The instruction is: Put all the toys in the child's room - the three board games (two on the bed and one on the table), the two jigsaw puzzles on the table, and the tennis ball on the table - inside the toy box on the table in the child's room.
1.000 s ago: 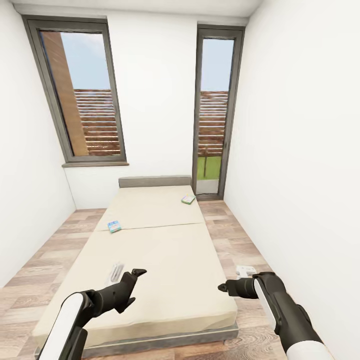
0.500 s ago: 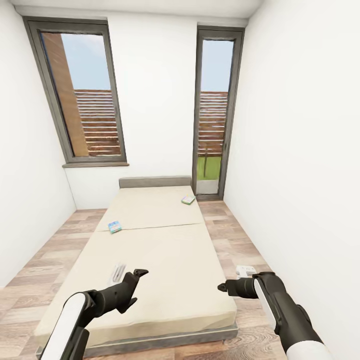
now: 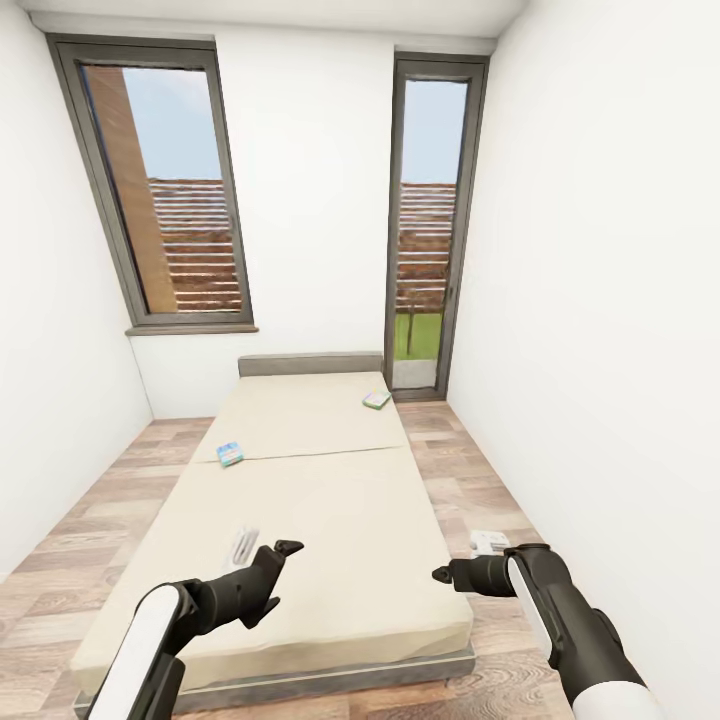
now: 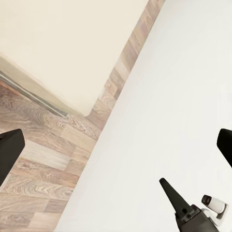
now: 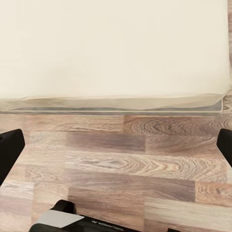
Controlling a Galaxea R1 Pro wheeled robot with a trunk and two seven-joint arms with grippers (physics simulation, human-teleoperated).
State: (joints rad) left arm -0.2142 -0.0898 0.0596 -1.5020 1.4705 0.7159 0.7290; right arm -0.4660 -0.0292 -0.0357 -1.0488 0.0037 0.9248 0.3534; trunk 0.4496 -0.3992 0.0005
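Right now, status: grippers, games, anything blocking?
Left gripper and right gripper both open, empty. Blue game and green-edged game lie apart on the bed, far end. Nothing between.

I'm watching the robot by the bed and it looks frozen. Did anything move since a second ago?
Only a little. The left gripper slid slightly to the right and lower over the foot of the bed, and the right gripper edged a touch left. Nothing was grabbed or dropped; both jaws are open. The blue game box and the green-edged game box stayed put on the mattress.
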